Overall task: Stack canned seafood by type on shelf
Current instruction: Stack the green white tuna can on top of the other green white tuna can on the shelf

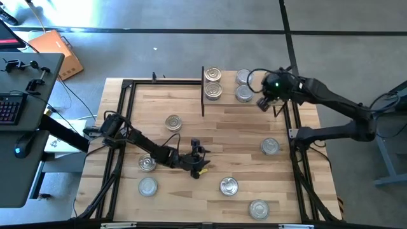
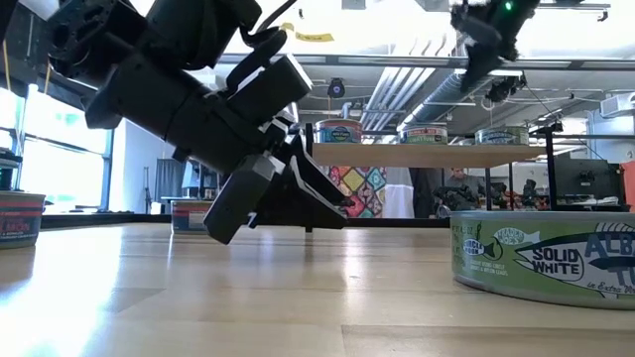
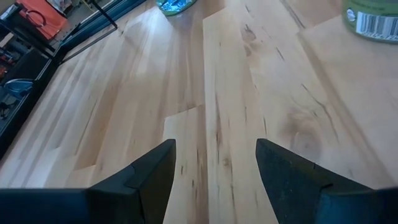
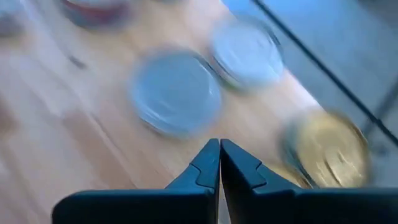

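You have six tins (image 1: 213,75) sitting on the shelf (image 1: 226,98) and six more spread over the table (image 1: 191,130) in front of it, your right gripper (image 1: 263,104) pressed together just beside the shelf's right end, your left gripper (image 1: 202,170) spread and empty well in front of it.

Light wood table (image 1: 241,133): shelf (image 1: 226,102) at far edge, six tins (image 1: 213,75) on it. Six tins (image 1: 173,122) loose on table nearer than shelf.
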Available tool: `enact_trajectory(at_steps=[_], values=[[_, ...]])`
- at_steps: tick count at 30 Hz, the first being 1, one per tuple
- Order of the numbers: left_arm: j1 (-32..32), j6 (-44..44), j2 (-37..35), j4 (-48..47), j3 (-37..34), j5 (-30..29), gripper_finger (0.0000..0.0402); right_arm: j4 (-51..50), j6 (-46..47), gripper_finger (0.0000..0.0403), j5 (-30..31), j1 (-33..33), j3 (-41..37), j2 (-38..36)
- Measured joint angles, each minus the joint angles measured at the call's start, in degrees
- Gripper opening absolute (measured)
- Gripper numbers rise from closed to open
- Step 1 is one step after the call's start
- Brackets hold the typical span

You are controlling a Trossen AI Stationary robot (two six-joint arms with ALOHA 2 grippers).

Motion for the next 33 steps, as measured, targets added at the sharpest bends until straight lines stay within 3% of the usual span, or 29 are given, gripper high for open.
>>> enact_trajectory(at_steps=[9,15,23,27,29,33], values=[[-0.1,-1.29,0.0,-0.04,0.0,-0.02,0.0213,27.51,-0.78,0.0004,-2.25,21.04,-15.32,-0.3],[-0.1,-1.33,0.0,-0.04,0.0,-0.02,0.0213,43.0,3.87,0.0004,-2.27,37.66,-25.64,-0.28],[-0.1,-1.81,0.0,0.45,0.0,-0.02,0.0213,47.58,18.32,0.0012,-2.28,57.74,-27.4,3.85],[-0.1,-2.11,0.0,0.87,0.0,-0.02,0.0213,47.2,32.07,0.0031,-2.56,64.33,-27.4,8.74],[-0.1,-2.23,0.0,0.92,0.0,-0.02,0.0213,45.63,40.1,0.0044,-5.97,66.42,-27.4,10.69],[-0.1,-2.27,0.0,0.98,0.0,-0.02,0.0213,45.94,52.42,0.0058,-19.24,69.31,-27.4,13.56]])
